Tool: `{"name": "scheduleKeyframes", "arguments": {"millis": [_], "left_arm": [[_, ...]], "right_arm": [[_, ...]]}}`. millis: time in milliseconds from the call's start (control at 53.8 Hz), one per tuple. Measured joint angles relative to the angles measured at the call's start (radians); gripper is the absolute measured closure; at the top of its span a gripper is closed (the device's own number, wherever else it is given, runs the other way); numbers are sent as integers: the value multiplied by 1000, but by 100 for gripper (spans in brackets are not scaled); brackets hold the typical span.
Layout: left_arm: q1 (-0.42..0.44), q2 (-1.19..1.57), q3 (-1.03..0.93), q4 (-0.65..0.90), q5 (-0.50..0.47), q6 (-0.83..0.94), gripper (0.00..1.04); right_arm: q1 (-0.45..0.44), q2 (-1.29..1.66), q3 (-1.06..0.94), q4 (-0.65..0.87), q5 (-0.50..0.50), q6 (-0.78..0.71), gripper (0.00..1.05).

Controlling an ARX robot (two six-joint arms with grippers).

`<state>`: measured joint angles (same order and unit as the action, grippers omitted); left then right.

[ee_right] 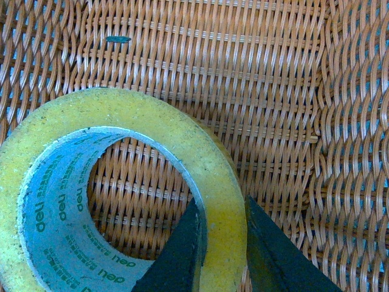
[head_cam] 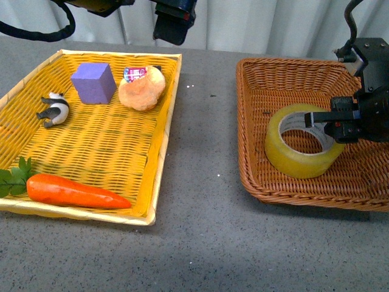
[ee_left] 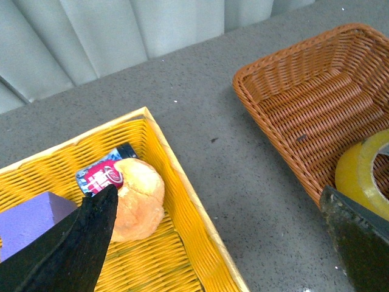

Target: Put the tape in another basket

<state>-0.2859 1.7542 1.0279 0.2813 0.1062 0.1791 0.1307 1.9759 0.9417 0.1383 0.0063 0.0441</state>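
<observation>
Grey table fills the bottom of the front view. At lower left a carrot with green leaves lies along the near rim of the yellow tray. At right centre the tape sits inside the brown basket, near its left wall, with its open ring facing up. Nothing else shows in the basket around it, and bare table separates the basket from the tray. Further back in the tray are a toy panda at the left, a purple cube, a round bun and a red packet touching the bun's far side. A pale curtain closes the top of the frame.

The right gripper is clamped on the roll's wall, one finger inside the ring and one outside. The left gripper hangs above the tray's far corner, its fingers spread wide and holding nothing.
</observation>
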Motion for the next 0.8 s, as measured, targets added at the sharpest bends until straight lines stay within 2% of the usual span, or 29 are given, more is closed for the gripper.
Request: {"name": "scheduleKeyframes", "arguments": {"millis": [93,130,279,464,501,539,576,631,687,743,799], "left_arm": [[11,-6,-11,33,-27,-16,7],[13,-8,-15,46,-37,-20,7],[16,-12,-27,114,-112,-43,7],[11,-11,-45,193,-235,-42,7],[10,-11,-45,197,-236,-42,7],[7,-9,-57,237,-264,-50,9],[7,-8,-121,409,-338,-96,18],[19,-32,-221,574,-345,-127,28],[39,-62,-301,656,-339,-146,38],[58,-108,-373,696,-328,-156,47],[75,-158,-434,717,-314,-161,56]], "right_arm": [[-5,7,9,3,3,5,90],[-6,7,11,4,11,4,86],[-9,-2,3,51,45,1,63],[-16,-44,-42,126,99,-80,31],[-19,-40,-55,170,100,-77,28],[-21,-22,-99,325,100,-72,32],[-26,1,-188,595,98,-64,41],[-28,8,-318,903,85,-62,52],[-34,-13,-393,1095,79,-62,61],[-44,-68,-446,1204,78,-61,70],[-57,-137,-490,1241,76,-61,79]]}}
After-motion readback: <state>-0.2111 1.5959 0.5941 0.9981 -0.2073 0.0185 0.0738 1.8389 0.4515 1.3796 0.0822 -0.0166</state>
